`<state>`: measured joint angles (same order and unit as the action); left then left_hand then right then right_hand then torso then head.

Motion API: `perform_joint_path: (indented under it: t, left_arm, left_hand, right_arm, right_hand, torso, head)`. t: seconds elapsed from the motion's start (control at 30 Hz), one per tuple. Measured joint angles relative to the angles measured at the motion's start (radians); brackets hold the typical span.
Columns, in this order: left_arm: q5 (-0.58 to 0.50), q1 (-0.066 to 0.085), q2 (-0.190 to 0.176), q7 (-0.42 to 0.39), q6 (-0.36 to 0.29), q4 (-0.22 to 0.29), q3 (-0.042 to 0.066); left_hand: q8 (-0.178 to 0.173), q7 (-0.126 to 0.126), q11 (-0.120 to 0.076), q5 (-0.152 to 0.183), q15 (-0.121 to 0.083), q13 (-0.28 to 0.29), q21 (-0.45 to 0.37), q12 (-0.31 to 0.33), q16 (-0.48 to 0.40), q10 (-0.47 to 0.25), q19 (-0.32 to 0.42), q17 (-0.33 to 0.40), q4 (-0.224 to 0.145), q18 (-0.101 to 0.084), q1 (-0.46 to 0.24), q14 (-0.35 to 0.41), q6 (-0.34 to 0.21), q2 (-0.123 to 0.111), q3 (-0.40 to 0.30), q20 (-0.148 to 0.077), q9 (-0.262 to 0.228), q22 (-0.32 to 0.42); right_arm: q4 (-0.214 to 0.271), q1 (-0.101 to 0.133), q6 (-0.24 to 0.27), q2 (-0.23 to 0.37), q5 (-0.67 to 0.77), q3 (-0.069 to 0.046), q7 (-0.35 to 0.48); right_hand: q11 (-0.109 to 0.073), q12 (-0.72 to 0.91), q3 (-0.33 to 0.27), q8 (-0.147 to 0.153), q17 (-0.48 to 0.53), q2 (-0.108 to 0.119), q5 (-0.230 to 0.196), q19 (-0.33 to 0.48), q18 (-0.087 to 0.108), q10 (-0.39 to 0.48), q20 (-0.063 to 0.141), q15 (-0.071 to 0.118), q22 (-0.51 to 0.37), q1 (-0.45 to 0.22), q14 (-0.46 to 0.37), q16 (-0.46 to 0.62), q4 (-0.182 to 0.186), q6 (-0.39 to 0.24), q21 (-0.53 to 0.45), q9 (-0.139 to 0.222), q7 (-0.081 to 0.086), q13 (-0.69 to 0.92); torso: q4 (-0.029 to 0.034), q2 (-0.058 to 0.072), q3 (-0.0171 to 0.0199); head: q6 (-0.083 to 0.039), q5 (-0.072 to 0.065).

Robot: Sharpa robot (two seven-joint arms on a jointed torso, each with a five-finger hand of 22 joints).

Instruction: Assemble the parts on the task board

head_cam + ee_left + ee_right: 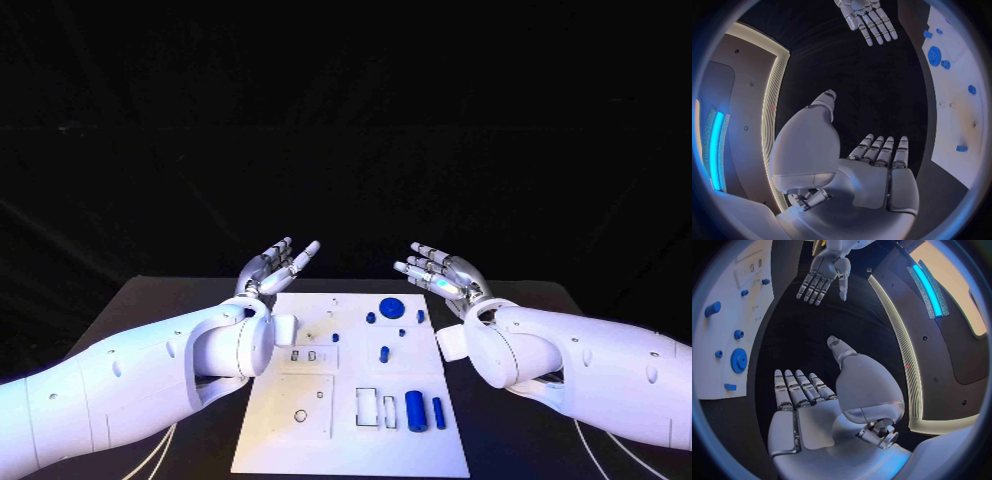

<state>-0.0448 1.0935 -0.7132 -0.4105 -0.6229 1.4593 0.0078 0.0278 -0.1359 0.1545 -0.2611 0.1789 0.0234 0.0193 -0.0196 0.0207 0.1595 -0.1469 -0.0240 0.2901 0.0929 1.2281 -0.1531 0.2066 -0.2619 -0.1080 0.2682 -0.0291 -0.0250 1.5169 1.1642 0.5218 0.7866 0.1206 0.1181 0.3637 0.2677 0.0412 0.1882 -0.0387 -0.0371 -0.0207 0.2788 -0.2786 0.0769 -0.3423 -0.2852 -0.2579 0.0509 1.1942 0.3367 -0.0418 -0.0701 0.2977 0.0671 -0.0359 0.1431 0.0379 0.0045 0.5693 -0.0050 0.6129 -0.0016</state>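
I am holding my left hand [277,264] and right hand [441,271] palms inward, silver fingers [420,268] spread, gripping nothing, flanking the flat white task board [325,435] with its small blue parts [414,410].

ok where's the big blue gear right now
In the head view, the big blue gear sits near the task board's far edge, toward the right hand.

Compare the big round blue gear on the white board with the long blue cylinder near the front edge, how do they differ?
The gear is a flat disc with a toothed rim; the cylinder is a long, smooth rod lying on its side. The gear sits at the far end of the board, between the two raised hands; the cylinder lies at the near end, beside a thinner blue rod. Both are blue, rest on the board, and are untouched.
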Motion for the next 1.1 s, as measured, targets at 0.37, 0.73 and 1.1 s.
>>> perform_joint_path:
  t: [0.37,0.73,1.1]
  left_arm:
    - [-0.004,0.021,-0.072,0.021,0.049,0.031,0.003]
    - [0.023,0.043,-0.105,0.036,0.078,0.092,0.001]
    - [0.058,0.085,-0.169,0.059,0.097,0.187,0.002]
  left_hand:
    - [0.038,-0.013,0.059,0.004,0.037,0.019,0.071,-0.039,0.051,0.191,-0.155,-0.024,0.008,0.001,0.071,-0.223,0.173,0.059,-0.063,0.023,-0.019,-0.036]
    - [0.099,-0.048,0.060,0.017,0.013,0.043,0.221,-0.114,0.148,0.586,-0.464,-0.058,-0.018,0.002,0.215,-0.598,0.499,0.092,-0.150,0.020,-0.042,-0.103]
    - [0.121,-0.075,0.011,0.023,-0.045,0.046,0.349,-0.140,0.212,0.835,-0.630,-0.091,-0.050,0.069,0.249,-0.820,0.705,0.095,-0.202,0.007,-0.044,-0.156]
  right_arm:
    - [-0.077,0.069,-0.078,0.008,0.252,0.005,-0.044]
    - [-0.071,0.099,-0.108,0.013,0.575,0.005,-0.110]
    - [-0.076,0.144,-0.142,0.011,0.874,0.001,-0.241]
  right_hand:
    - [-0.036,0.060,0.050,-0.058,-0.023,-0.007,-0.031,-0.304,0.056,-0.413,-0.003,0.050,0.064,0.095,0.414,-0.069,-0.061,0.365,0.138,-0.027,0.034,0.021]
    - [-0.075,0.058,0.126,-0.065,-0.027,0.004,-0.064,-0.451,0.086,-0.631,0.012,0.097,0.089,0.105,0.638,-0.074,-0.075,0.597,0.221,-0.029,0.081,0.023]
    - [-0.126,0.046,0.175,-0.061,-0.056,0.056,-0.054,-0.580,0.101,-0.800,0.069,0.159,0.133,0.104,0.837,-0.104,-0.079,0.720,0.326,-0.033,0.059,0.032]
  torso:
    - [0.0053,0.024,-0.0004]
    - [0.0171,0.065,-0.0003]
    - [0.0406,0.123,-0.0121]
  head:
    - [0.004,-0.011]
    - [0.000,-0.021]
    - [-0.009,-0.042]
